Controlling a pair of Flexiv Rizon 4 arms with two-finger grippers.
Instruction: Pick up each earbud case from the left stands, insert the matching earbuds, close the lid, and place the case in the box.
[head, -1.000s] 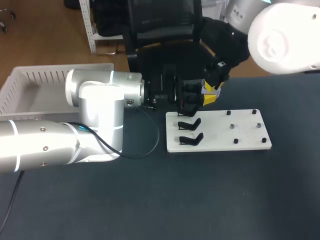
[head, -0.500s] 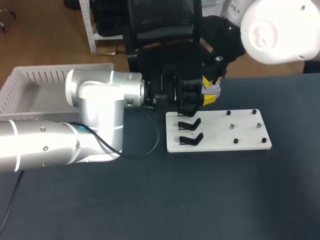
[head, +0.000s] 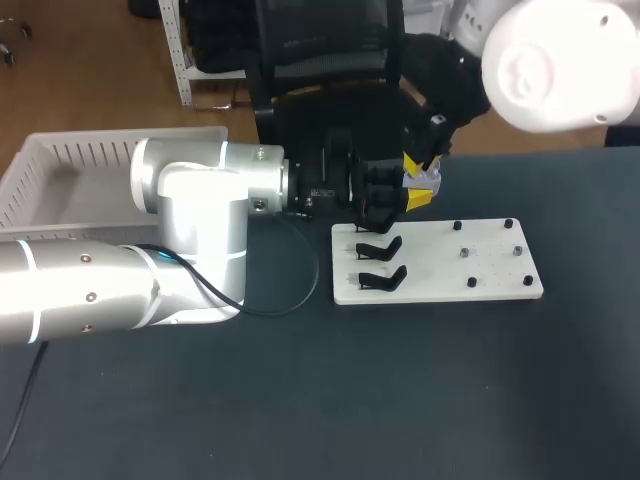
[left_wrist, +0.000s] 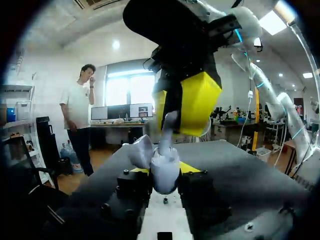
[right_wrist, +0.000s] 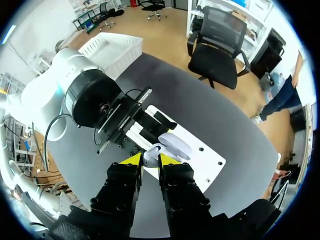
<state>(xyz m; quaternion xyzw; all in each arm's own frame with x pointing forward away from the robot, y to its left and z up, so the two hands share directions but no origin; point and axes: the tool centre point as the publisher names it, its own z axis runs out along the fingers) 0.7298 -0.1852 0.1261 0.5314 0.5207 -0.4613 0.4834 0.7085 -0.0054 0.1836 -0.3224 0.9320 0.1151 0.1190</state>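
Between the clamped fingers of the left pincer (left_wrist: 164, 176) sits the earbud case (left_wrist: 161, 167), lid raised; just above, the right pincer (right_wrist: 150, 161) pinches 1 earbud (left_wrist: 169, 125). Slight misalignment could jam it or push the case loose.

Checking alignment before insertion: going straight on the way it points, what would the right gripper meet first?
The open earbud case held by the left gripper, directly ahead of the right gripper. The earbud it pinches would likely touch first; the remaining gap is unclear.

From above, the earbud case (head: 428, 181) is mostly hidden by the right tool (head: 416, 168). The left arm (head: 190, 240) covers the box's (head: 60, 165) near side.
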